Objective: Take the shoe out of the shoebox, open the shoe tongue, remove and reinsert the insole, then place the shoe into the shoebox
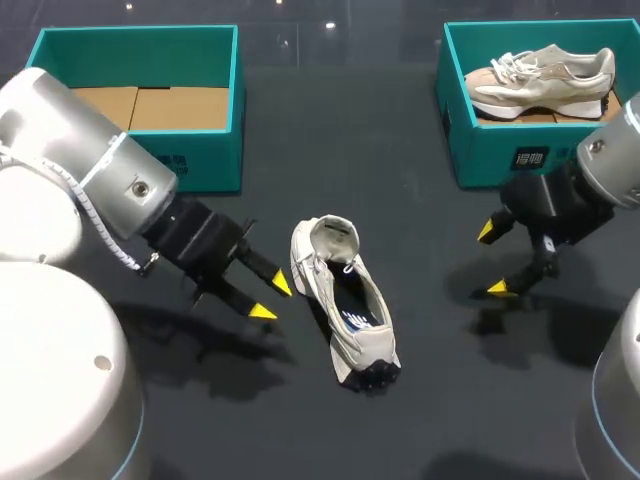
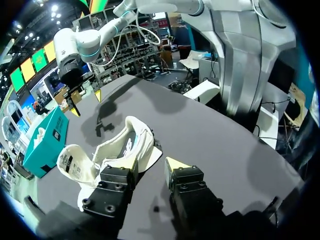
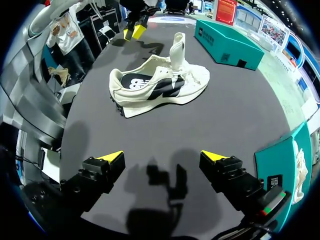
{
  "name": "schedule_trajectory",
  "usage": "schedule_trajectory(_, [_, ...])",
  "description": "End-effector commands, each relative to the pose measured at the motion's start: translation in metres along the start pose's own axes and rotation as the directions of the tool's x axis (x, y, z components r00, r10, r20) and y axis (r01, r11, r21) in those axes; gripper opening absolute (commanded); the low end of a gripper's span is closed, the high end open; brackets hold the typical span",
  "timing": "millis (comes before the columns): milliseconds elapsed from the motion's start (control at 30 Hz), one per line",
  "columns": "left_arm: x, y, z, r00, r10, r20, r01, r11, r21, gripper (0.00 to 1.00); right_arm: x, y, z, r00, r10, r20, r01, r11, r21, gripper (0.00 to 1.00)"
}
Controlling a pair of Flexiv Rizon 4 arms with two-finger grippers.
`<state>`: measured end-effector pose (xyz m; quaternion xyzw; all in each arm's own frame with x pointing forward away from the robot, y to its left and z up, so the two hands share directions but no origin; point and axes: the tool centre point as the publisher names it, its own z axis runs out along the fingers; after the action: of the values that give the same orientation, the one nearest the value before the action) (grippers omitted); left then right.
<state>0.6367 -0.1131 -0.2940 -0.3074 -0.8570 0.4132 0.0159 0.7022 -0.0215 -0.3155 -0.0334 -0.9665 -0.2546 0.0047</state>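
**Shoe on the table, out of the box, both pincers open and clear of it**

Table (image 1: 430, 400): dark, matte, carries everything below.

Left arm (image 1: 80, 160) comes in from the left side of the head view. Right arm (image 1: 612, 160) comes in from the right.

Left shoebox (image 1: 205, 160): teal, at the far left of the table, brown cardboard showing inside. Right shoebox (image 1: 500, 150): teal, at the far right, holding a second shoe (image 1: 540, 80), beige, lying on its side.

The shoe (image 1: 345, 305) is cream-white with dark side markings. It stands on its sole near the table's middle, well apart from both boxes. Its toe points toward the far edge and its dark heel tread toward the near edge. Tongue (image 1: 332, 238) is lifted and stands up out of the opening. A dark blue inner surface shows inside.

Left gripper (image 1: 272, 297): fingers spread, nothing between them. It sits just left of the shoe. There is no contact, though in the left wrist view one yellow tip overlaps the shoe's edge.

Right gripper (image 1: 492, 260): fingers wide apart, holding nothing, above bare table. It is near the right shoebox and well apart from the shoe.
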Motion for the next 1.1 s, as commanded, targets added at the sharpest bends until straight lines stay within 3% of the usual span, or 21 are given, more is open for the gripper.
schedule_trajectory(33, [0.001,0.0,-0.022,0.997,0.015,-0.071,-0.016,1.0,-0.004,0.34,0.023,-0.016,-0.028,0.998,0.032,0.05,-0.033,0.999,0.017,1.0])
schedule_trajectory(200, [0.003,0.0,-0.03,0.991,0.045,-0.124,-0.044,0.999,0.008,0.29,0.031,-0.023,-0.034,0.998,0.038,0.045,-0.037,0.999,-0.019,1.0])
schedule_trajectory(267, [0.003,0.0,-0.034,0.987,0.062,-0.146,-0.06,0.998,0.015,0.0,0.031,-0.023,-0.034,0.998,0.038,0.045,-0.037,0.999,-0.019,1.0])
schedule_trajectory(500, [0.001,-0.007,-0.053,0.956,0.13,-0.263,-0.125,0.992,0.037,0.0,0.031,-0.023,-0.034,0.998,0.038,0.045,-0.037,0.999,-0.019,1.0])
schedule_trajectory(600, [-0.008,-0.009,-0.056,0.953,0.174,-0.247,-0.169,0.985,0.042,0.0,0.031,-0.023,-0.034,0.998,0.038,0.045,-0.037,0.999,-0.019,1.0])
schedule_trajectory(933, [-0.008,-0.009,-0.056,0.953,0.174,-0.247,-0.169,0.985,0.042,0.0,0.031,-0.023,-0.034,0.998,0.038,0.045,-0.037,0.999,-0.019,1.0])
schedule_trajectory(967, [-0.011,-0.004,-0.048,0.937,0.198,-0.289,-0.185,0.98,0.07,0.0,0.031,-0.023,-0.034,0.998,0.038,0.045,-0.037,0.999,-0.019,1.0])
schedule_trajectory(1033, [-0.016,-0.003,-0.04,0.916,0.226,-0.333,-0.232,0.973,0.022,0.0,0.031,-0.023,-0.034,0.998,0.038,0.045,-0.037,0.999,-0.019,1.0])
schedule_trajectory(1100, [-0.02,-0.008,-0.039,0.889,0.28,-0.363,-0.288,0.957,0.034,0.0,0.031,-0.023,-0.034,0.998,0.038,0.045,-0.037,0.999,-0.019,1.0])
